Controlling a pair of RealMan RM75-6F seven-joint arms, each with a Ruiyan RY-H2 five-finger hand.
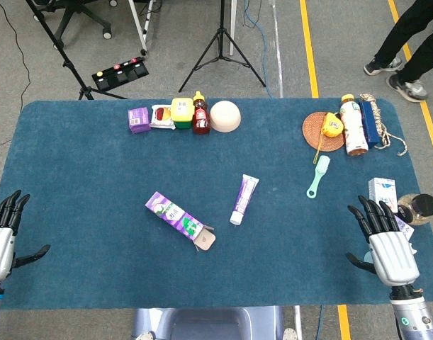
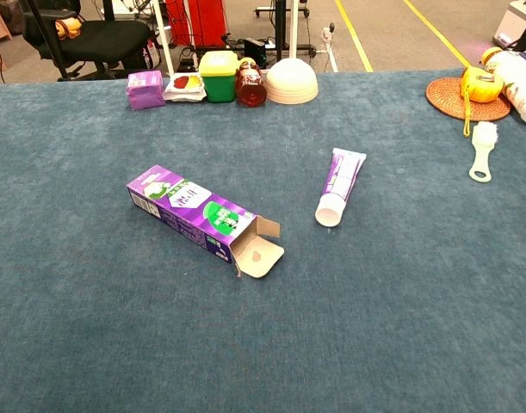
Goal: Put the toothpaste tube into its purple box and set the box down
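A blue cloth-covered table (image 1: 96,177) seen from above and from chest height. Near its middle lies the purple box (image 1: 175,213), flat on its side, its end flaps open toward five o'clock. Just beside it, toward three o'clock and not touching, lies the toothpaste tube (image 1: 244,198), also flat, its white cap pointing toward six o'clock — outside the box.

The left hand (image 1: 3,237) rests at the table's near edge around eight o'clock, fingers spread and released, holding nothing. The right hand (image 1: 387,244) sits at about four o'clock, likewise released with fingers apart and pointing up the table, empty. Both are well apart from the box and tube; neither shows in the chest view.

Along the far edge, near twelve o'clock, stand a small purple pack (image 1: 138,120), a flat snack packet (image 1: 161,117), a yellow-lidded green tub (image 1: 182,112), a red sauce bottle (image 1: 200,115) and an upturned cream bowl (image 1: 225,116). Toward two o'clock — a woven mat (image 1: 317,132) with a yellow item (image 1: 332,125) on it, a tall bottle (image 1: 353,125) and a mint green brush (image 1: 318,176).
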